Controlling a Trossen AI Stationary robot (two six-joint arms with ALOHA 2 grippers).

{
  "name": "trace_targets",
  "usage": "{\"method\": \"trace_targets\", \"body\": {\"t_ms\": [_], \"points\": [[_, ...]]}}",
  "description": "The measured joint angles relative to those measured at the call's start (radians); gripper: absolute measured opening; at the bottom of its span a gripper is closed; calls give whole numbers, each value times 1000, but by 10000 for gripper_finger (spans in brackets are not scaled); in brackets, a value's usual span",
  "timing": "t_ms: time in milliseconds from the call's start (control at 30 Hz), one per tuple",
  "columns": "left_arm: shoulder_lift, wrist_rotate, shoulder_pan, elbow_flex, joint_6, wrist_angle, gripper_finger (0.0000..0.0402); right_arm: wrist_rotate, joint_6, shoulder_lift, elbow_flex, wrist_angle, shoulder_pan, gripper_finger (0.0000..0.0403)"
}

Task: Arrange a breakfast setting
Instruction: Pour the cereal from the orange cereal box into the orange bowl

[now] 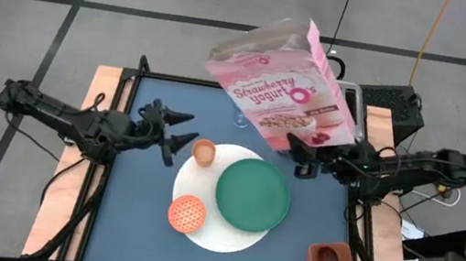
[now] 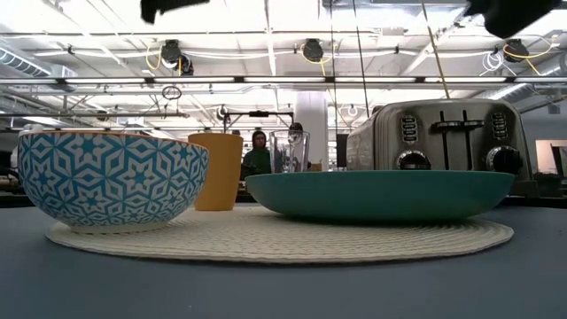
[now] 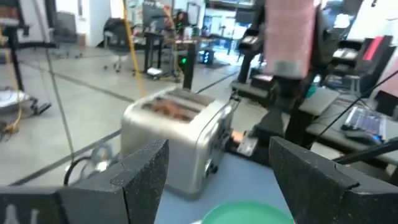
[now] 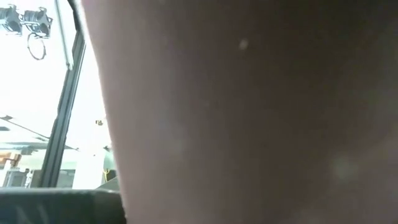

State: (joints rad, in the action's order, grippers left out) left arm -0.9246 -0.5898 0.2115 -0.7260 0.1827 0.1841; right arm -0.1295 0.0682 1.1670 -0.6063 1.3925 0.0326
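Pink cereal bag (image 1: 281, 87), silver toaster (image 2: 443, 137)

A pink cereal bag (image 1: 281, 87) carries dark pink lettering; the plate (image 1: 252, 194) is green on a white woven placemat (image 1: 227, 233). The bowl (image 2: 111, 188) shows a blue-and-white star pattern outside, orange inside; the cup (image 2: 216, 170) is orange.

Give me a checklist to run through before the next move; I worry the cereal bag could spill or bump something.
1. Right pincer has hold of the cereal bag: ok, the bag is up in the air at the table's back.
2. Bowl upright on the mat: ok.
3. Bag above the bowl: not ok, the bowl sits at the mat's front left, well away from the bag.
4. Left pincer out of the way: ok, it is open and empty, beside the cup.
5. Plate flat on the mat: ok.
6. Bag's top open: cannot tell.
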Motion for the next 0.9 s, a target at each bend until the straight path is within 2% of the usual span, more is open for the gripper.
{"method": "trace_targets", "body": {"t_ms": [200, 433, 600, 800, 900], "points": [[89, -6, 0, 212, 91, 124, 278, 0, -52, -69, 111, 24, 0, 212], [139, -6, 0, 409, 85, 359, 278, 2, -79, -94, 210, 22, 0, 212], [140, -4, 0, 452, 89, 365, 278, 47, -130, -91, 251, 0, 0, 212], [141, 13, 0, 454, 59, 369, 278, 230, -175, -86, 262, -72, 2, 212], [140, 14, 0, 454, 60, 368, 278, 273, -205, -82, 262, -130, 11, 212]]}}
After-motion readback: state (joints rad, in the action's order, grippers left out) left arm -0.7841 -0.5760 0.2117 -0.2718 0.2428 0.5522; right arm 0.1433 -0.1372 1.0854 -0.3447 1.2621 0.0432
